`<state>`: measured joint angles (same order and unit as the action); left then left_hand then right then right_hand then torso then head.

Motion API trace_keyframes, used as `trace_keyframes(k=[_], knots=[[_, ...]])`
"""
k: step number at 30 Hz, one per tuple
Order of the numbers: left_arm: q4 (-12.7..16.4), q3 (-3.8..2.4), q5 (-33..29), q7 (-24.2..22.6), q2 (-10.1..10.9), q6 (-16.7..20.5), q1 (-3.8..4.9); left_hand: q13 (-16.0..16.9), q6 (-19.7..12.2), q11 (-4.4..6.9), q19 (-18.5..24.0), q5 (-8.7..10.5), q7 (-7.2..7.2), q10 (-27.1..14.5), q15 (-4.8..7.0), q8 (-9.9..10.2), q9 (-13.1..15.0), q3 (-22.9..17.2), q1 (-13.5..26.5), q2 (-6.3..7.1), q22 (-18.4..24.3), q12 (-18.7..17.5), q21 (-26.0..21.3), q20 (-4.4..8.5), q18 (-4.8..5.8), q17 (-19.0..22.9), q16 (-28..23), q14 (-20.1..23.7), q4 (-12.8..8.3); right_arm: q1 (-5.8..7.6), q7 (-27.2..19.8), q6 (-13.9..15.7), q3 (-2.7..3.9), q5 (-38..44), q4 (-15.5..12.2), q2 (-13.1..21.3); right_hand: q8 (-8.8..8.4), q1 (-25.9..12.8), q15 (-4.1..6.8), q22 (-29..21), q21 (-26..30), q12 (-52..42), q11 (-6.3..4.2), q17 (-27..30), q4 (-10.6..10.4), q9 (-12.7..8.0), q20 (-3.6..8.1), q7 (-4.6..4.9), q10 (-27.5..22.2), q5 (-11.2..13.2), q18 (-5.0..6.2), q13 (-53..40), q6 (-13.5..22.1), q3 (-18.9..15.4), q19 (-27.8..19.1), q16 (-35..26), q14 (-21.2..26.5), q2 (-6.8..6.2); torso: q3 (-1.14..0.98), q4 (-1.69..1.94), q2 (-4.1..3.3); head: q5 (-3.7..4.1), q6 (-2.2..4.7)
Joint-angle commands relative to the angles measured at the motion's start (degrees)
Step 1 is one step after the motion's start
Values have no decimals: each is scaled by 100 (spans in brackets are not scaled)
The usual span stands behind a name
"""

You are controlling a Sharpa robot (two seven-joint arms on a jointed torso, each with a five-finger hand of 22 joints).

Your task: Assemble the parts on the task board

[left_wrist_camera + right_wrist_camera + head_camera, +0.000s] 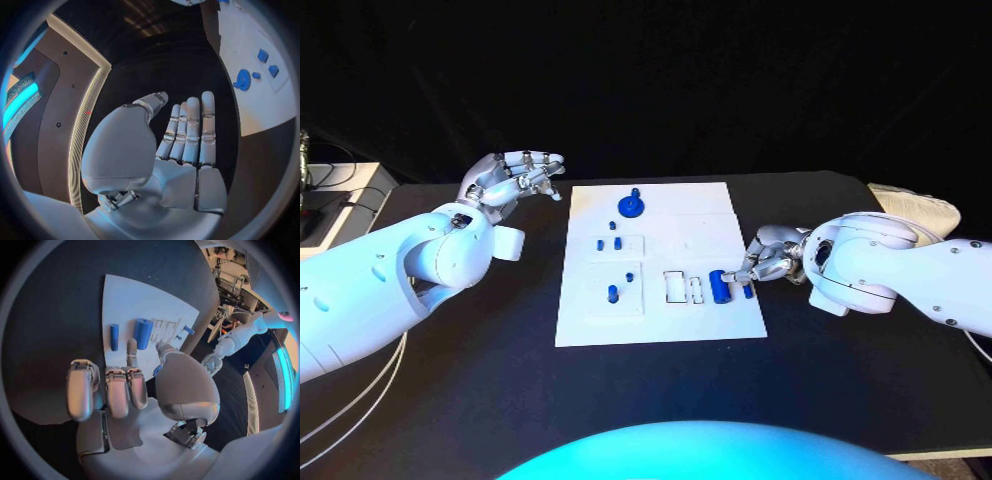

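We are seeing the task board (pixel 661 265) partly filled: small parts (pixel 613 243) standing in left-side slots, a round blue piece (pixel 632 207) near its far edge. Our right hand (pixel 769 258) is reaching at the board's right edge beside a blue cylinder (pixel 720 286); whether it is grasping anything, we cannot tell. Its wrist view is showing a second slim peg (pixel 114 337) beside that cylinder. Our left hand (pixel 516 178) is hovering released, off the board.
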<state>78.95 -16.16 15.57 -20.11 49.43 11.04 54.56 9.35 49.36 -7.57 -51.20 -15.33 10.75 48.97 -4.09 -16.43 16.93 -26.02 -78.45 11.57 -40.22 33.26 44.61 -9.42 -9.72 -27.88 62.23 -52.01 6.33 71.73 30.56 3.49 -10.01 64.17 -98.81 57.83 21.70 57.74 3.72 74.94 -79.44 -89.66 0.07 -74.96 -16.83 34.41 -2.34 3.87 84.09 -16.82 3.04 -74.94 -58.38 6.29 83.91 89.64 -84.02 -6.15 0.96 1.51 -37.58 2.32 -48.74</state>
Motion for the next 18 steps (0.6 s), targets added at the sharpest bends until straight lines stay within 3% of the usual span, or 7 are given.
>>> trace_keyframes(k=[1,9,18], knots=[[19,-5,14,-35,0,-37,-2,-8,-17,2,-38,11,-7,34,16,-9,-9,-2,68,10,11,-35,-28,-10,-77,-10,-10,-27,41,-46,149,-245,-7,247,23,-85,36,-116,23,947,-26,-33,-34,-1441,-5,47,27,11,591,66,-88,-1506,47,-87,320,20,-584,5,-6,8,-11,-18,-7],[19,-5,5,-20,8,-61,-3,-8,-17,2,-38,11,-7,34,16,-9,-9,-2,68,10,11,-35,-28,-10,-77,-10,-10,-27,41,-136,161,-309,-17,191,179,-319,69,-205,25,965,-46,-33,-37,-1482,-2,121,28,5,591,146,-92,-1506,53,-201,324,30,-593,28,-4,-6,-13,-51,-21],[27,-5,-5,-8,20,-99,-4,-13,-18,2,-43,10,-7,34,16,-11,-12,6,78,13,20,-39,-39,-11,-77,-12,-8,-28,56,-200,179,-310,-19,680,392,-515,77,-203,25,959,-29,-20,-37,-1485,2,145,28,5,580,176,-89,-1490,63,-241,319,31,-594,17,0,7,-9,-56,-38]])
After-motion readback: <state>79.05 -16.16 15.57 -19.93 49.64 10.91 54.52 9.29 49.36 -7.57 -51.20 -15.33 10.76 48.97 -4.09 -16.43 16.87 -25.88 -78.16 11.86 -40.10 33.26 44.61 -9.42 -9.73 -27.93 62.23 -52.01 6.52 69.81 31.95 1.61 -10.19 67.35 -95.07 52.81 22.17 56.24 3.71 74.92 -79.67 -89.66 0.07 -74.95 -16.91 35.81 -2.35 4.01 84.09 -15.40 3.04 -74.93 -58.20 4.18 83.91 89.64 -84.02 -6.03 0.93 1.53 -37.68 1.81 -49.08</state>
